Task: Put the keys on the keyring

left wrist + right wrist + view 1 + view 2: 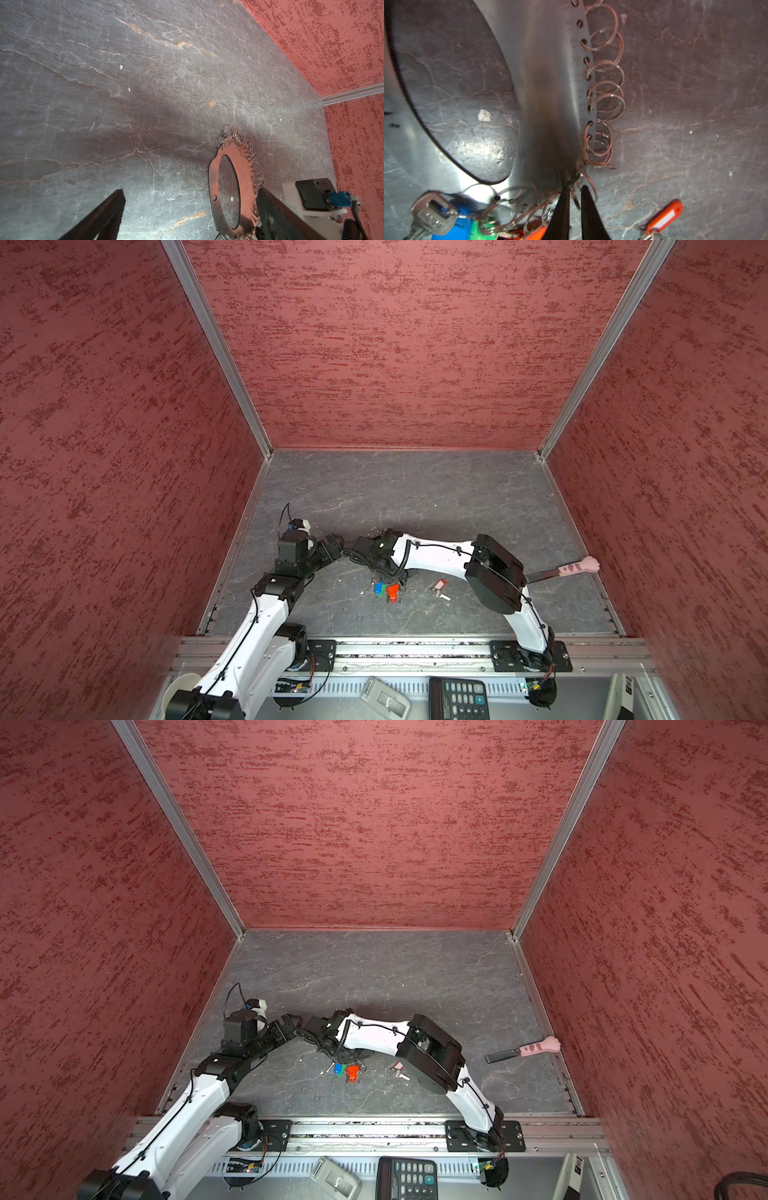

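A: Entry 1, both top views?

B: Keyring (384, 589): mostly hidden under the right arm. Its blue, green and orange tags show. Red-tagged key (439, 587): loose on the table (415, 497), near the keyring but apart from it, on the side toward the pink cat-paw tool (579, 566).

A: Entry 2, left wrist?

B: Left gripper (191, 192): jaws wide apart, nothing held, 1 finger near the keyring's plate. Only this view shows the plate's whole oval opening. The key does not appear in it.

A: Entry 3, right wrist?

B: Right gripper (574, 188): fingers a narrow slit apart at the keyring's rim, with 1 split ring in the slit. Whether that ring is pinched, I cannot tell. This view shows the punched holes along the rim and the key's white label. The key lies beside the keyring, unattached.

A: Step in hand?

B: By my judgement, a split ring is being worked at the rim and the key is not yet on. Next, the key must be fetched and threaded onto a ring while the plate is held steady.
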Motion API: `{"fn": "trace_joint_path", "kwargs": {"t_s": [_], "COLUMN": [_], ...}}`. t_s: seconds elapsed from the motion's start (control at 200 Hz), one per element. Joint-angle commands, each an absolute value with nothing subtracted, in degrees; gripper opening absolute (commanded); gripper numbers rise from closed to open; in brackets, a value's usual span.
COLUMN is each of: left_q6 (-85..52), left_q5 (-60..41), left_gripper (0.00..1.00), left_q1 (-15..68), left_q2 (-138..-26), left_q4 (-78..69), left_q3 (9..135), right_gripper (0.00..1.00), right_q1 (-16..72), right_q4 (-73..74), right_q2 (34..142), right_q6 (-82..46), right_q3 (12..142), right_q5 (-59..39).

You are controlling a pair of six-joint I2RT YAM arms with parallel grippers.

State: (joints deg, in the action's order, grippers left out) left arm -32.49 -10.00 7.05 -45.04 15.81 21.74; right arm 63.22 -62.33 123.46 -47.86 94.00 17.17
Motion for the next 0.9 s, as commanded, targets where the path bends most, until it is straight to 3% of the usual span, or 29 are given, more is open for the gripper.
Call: {"fn": "trace_joint_path", "kwargs": {"t_s": [0.0,0.491,0.646,0.897], "left_q6": [-31.46,-31.44,-31.29,-29.78], "left_q5": [-9.58,-9.23,-10.71,-16.80], "left_gripper": [1.00,1.00,1.00,0.97], "left_q1": [7.47,7.73,7.41,11.17], "left_q2": [-44.69,-44.74,-46.14,-54.12], "left_q4": [14.85,14.68,13.10,8.63], "left_q3": [21.25,21.36,21.71,28.99], "right_gripper": [0.11,0.00,0.00,0.00], "right_q1": [63.52,63.55,63.49,61.89], "right_q4": [-63.01,-60.02,-56.18,-40.24], "right_q2": [124.10,120.17,113.13,98.37], "right_q6": [-50.06,-47.37,-42.10,-31.97], "right_q3": [93.69,93.07,90.63,79.95], "right_q5": [18.36,19.13,22.67,19.56]}}
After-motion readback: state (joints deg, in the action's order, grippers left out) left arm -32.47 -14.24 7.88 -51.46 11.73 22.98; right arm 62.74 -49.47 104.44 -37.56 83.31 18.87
